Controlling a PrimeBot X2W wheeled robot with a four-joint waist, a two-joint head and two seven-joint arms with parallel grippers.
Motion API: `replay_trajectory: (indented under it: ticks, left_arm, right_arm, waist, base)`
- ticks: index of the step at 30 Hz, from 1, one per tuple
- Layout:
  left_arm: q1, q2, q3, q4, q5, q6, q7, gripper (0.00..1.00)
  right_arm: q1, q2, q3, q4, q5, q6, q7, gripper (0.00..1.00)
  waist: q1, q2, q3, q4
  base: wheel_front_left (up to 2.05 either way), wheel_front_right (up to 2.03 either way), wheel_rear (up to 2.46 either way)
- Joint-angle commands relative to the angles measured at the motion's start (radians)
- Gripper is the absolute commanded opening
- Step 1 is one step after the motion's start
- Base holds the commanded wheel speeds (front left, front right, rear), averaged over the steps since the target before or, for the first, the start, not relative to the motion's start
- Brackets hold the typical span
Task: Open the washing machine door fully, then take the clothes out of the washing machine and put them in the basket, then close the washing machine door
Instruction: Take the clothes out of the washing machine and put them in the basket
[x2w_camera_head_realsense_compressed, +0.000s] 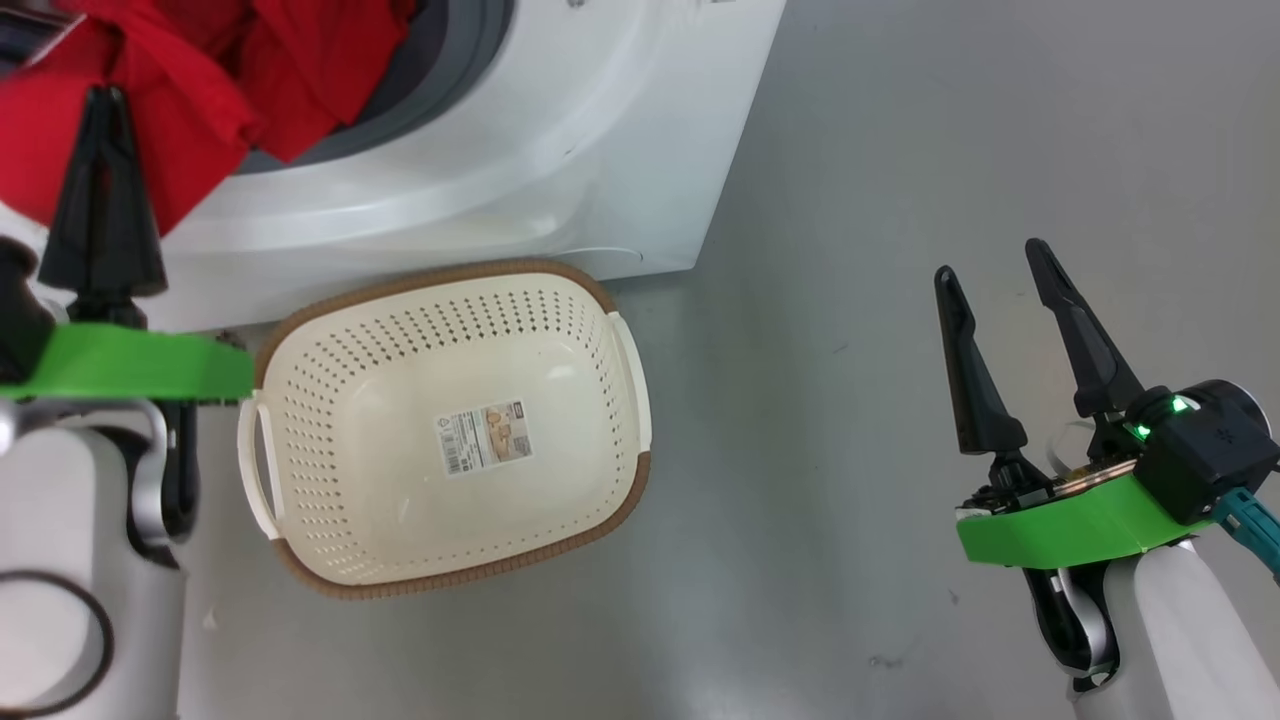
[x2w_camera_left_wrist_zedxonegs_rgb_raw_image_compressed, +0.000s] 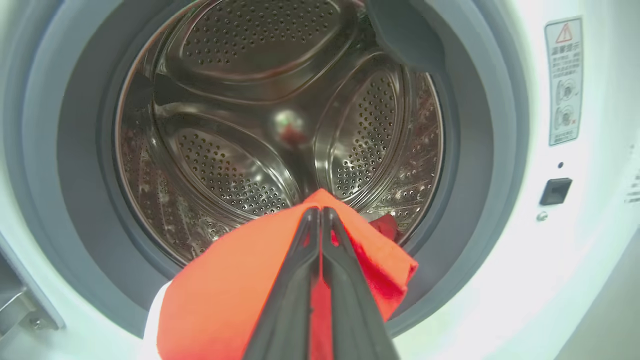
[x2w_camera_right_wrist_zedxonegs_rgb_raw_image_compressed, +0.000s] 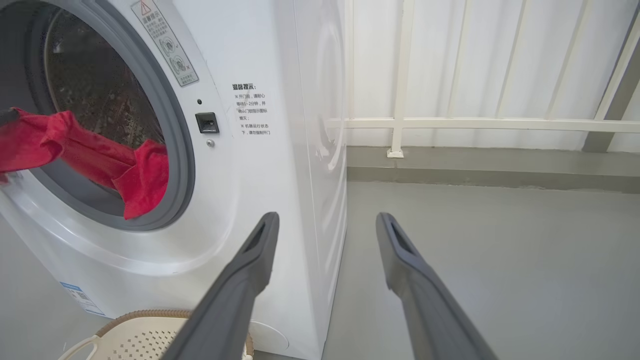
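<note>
Clamped tight with the left gripper (x2w_camera_head_realsense_compressed: 100, 100) on a fold of the red clothes (x2w_camera_head_realsense_compressed: 200, 90), just outside the gasket (x2w_camera_left_wrist_zedxonegs_rgb_raw_image_compressed: 75, 165) of the washing machine (x2w_camera_head_realsense_compressed: 500, 170). More red cloth draped over the lower lip of the opening, running back into the drum (x2w_camera_left_wrist_zedxonegs_rgb_raw_image_compressed: 260, 45). Just in front of the machine, below that lip: the basket (x2w_camera_head_realsense_compressed: 600, 420), sticker (x2w_camera_head_realsense_compressed: 483, 437) on its bottom in plain sight. Well off to the right, over bare floor (x2w_camera_head_realsense_compressed: 850, 400): the right gripper (x2w_camera_head_realsense_compressed: 988, 258), fingers spread wide, grasping nothing.
</note>
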Motion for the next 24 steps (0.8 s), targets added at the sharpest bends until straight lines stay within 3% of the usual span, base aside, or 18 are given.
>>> replay_trajectory:
  ticks: [1,11,24]
  left_arm:
    - [0.029,0.029,0.039,-0.047,0.01,-0.01,-0.008,0.0]
    - [0.208,-0.031,0.074,-0.232,0.046,-0.039,-0.008,0.0]
    - [0.342,-0.101,0.08,-0.376,0.063,-0.05,-0.008,0.0]
  right_arm:
    - [0.007,-0.001,0.016,-0.02,0.007,0.005,-0.006,1.0]
    - [0.038,-0.001,-0.006,-0.017,0.008,0.005,-0.006,1.0]
    - [0.071,-0.001,-0.016,-0.015,0.008,0.005,-0.006,1.0]
  waist:
    - [0.0,0.0,-0.016,0.0]
    - [0.0,0.0,-0.085,0.012]
    - [0.0,0.0,-0.166,0.045]
  base:
    - [0.0,0.0,0.0]
    - [0.0,0.0,0.0]
    - [0.0,0.0,0.0]
